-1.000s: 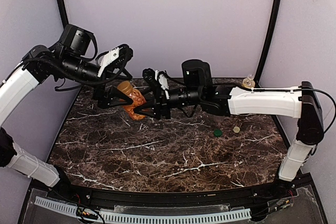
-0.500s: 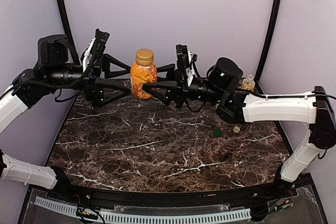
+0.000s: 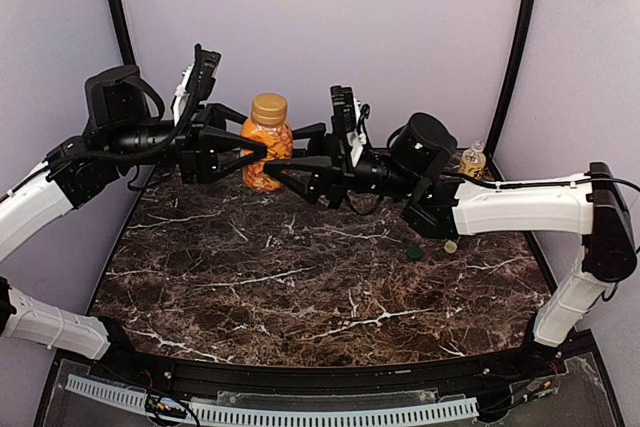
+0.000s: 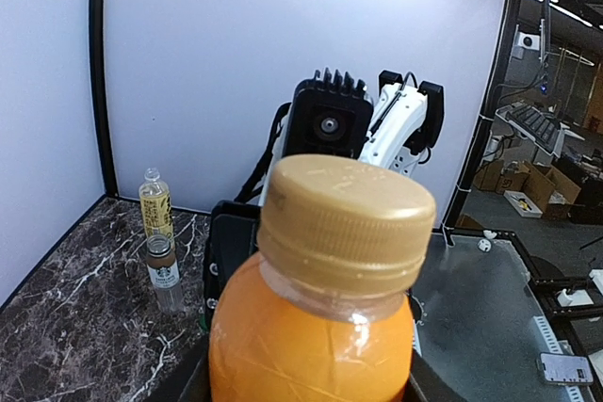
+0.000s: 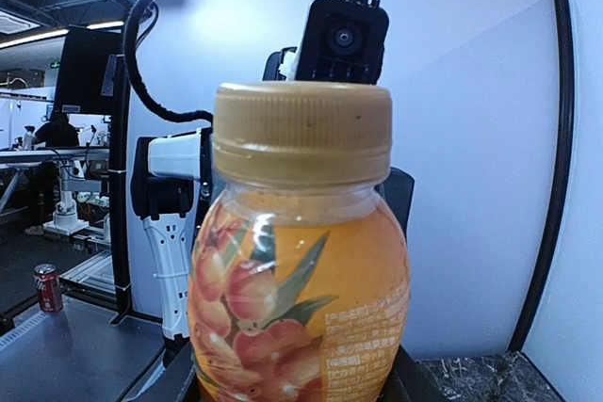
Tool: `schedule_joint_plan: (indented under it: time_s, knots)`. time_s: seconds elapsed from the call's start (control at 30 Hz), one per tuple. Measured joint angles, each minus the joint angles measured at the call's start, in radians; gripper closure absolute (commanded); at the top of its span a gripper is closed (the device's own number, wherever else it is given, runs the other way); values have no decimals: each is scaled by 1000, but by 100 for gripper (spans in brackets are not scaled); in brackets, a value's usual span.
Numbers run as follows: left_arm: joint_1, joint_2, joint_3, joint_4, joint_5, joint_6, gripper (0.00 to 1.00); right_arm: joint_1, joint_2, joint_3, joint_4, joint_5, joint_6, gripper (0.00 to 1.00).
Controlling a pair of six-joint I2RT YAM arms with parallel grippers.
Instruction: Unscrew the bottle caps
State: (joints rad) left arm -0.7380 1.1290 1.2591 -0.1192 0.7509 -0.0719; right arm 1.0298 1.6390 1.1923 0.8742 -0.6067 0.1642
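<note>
The squat orange juice bottle (image 3: 266, 150) stands upright in the air over the back of the table, its golden-orange cap (image 3: 270, 107) screwed on. My right gripper (image 3: 292, 161) is shut on its body from the right. My left gripper (image 3: 248, 151) comes from the left, its jaws closed against the body below the cap (image 4: 344, 209). The bottle (image 5: 301, 134) fills the middle of the right wrist view. A dark green cap (image 3: 413, 252) and a cream-white cap (image 3: 451, 246) lie loose on the marble at the right. The tea bottle (image 4: 155, 206) and the slim clear bottle (image 4: 164, 270) stand uncapped at the back right.
The dark marble table (image 3: 300, 287) is ringed by lilac walls and black corner posts (image 3: 516, 47). The right arm's white forearm (image 3: 510, 202) stretches over the right side of the table, above the two loose caps.
The right gripper raised the bottle from a tilt to upright. The left gripper, wide open and at the bottle half a second ago, has closed in on it.
</note>
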Motion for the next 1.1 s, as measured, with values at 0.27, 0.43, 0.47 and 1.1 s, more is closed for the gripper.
schedule_joint_plan:
  time_s: [0.27,0.43,0.47,1.1]
  knots:
    - [0,0,-4,14,-7,7,60,1,0,4,-5,-9,6,4]
    - [-8,-11,-5,-29,-39,63,62,0,-25,5,-98,30,-32,1]
    - [-9,-14,-5,-45,-58,89,63,0,-44,5,-141,48,-41,1]
    - [-146,-37,-114,-115,-798,771,67,25,-42,407,-996,508,205,21]
